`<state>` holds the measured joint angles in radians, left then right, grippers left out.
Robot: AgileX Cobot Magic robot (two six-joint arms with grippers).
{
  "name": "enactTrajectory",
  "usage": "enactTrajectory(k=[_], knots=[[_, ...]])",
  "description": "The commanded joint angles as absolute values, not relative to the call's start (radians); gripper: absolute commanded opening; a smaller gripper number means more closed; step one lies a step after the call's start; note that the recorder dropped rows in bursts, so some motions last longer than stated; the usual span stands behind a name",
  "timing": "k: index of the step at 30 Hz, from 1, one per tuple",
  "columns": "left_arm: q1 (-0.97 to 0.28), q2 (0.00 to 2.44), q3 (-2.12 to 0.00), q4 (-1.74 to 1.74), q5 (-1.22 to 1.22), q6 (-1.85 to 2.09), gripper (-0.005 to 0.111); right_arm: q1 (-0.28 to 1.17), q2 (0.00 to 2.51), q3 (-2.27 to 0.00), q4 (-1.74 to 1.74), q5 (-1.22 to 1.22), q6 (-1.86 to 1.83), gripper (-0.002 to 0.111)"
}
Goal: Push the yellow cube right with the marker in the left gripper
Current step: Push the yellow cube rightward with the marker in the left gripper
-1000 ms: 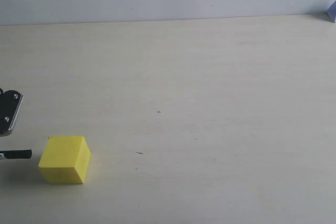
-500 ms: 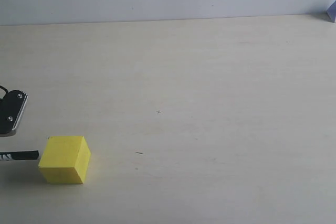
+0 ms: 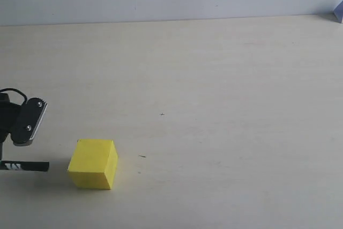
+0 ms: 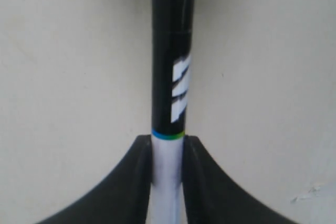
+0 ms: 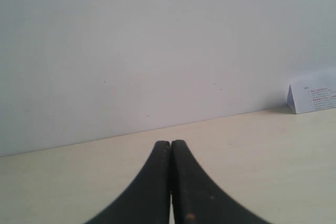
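From the exterior view, my left end effector (image 3: 24,124) sits at the left edge of the tabletop (image 3: 214,79). The marker (image 3: 25,166) lies level, pointing at the yellow cube (image 3: 92,163), its black tip just short of the cube's left face.

In the left wrist view, my fingers (image 4: 126,182) are clamped on the marker's white barrel, with the lettered black cap ahead.

In the right wrist view, my right end effector (image 5: 170,148) is pressed together on nothing.

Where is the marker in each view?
Exterior view: the marker lies at the left edge, left of the yellow cube, apart from it.
Left wrist view: marker at centre, clamped by the left gripper.
Right wrist view: not in it.
Shared landmark: the marker's white lettering.
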<state>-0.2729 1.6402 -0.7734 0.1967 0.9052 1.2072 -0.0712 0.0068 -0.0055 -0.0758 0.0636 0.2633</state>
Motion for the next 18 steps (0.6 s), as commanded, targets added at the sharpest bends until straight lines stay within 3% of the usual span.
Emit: enactTrajectory(k=[1, 8, 18], knots=[[-0.275, 1.64, -0.768, 0.187, 0.902, 1.196, 0.0, -0.07, 0.0, 0.0, -0.078, 0.061, 0.264, 0.0], [-0.458, 1.641, -0.813, 0.086, 0.879, 1.196, 0.0, -0.07, 0.0, 0.0, -0.078, 0.059, 0.264, 0.0], [-0.323, 1.641, -0.813, 0.093, 0.995, 1.142, 0.0, -0.07, 0.0, 0.0, -0.078, 0.059, 0.264, 0.0]])
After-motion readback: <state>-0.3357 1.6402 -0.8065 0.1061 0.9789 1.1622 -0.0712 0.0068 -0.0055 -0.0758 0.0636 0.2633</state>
